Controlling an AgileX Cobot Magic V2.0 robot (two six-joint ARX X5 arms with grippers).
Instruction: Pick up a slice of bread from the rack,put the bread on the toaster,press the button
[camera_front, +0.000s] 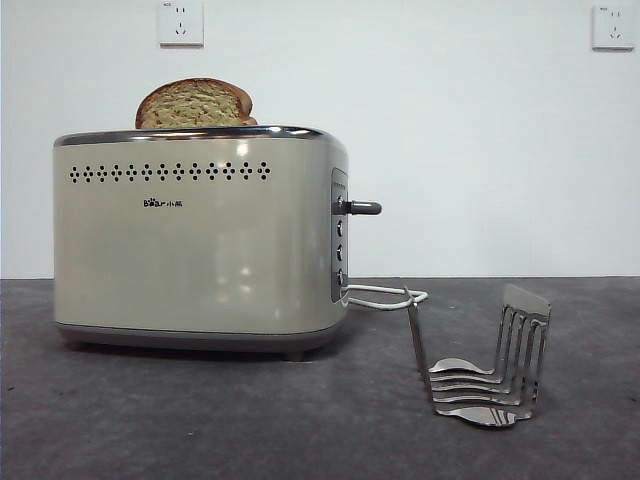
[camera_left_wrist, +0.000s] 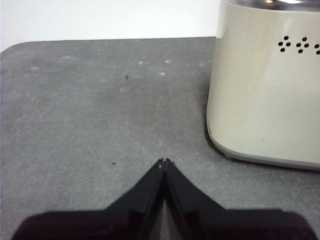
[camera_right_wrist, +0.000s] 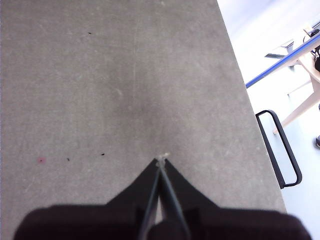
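The slice of bread (camera_front: 194, 104) stands in the top slot of the cream toaster (camera_front: 195, 240), its round brown top sticking out. The silver lever button (camera_front: 360, 208) juts sideways from the toaster's control panel, high on its track. The silver wire rack (camera_front: 485, 360) stands empty on the table to the right of the toaster. My left gripper (camera_left_wrist: 164, 162) is shut and empty above the grey table beside a corner of the toaster (camera_left_wrist: 265, 85). My right gripper (camera_right_wrist: 161, 160) is shut and empty over bare table. Neither arm shows in the front view.
A white cord (camera_front: 385, 296) runs from behind the toaster towards the rack. Two wall sockets (camera_front: 180, 22) are on the white wall behind. The right wrist view shows the table's edge (camera_right_wrist: 250, 100) with a black handle (camera_right_wrist: 280, 150) beyond it.
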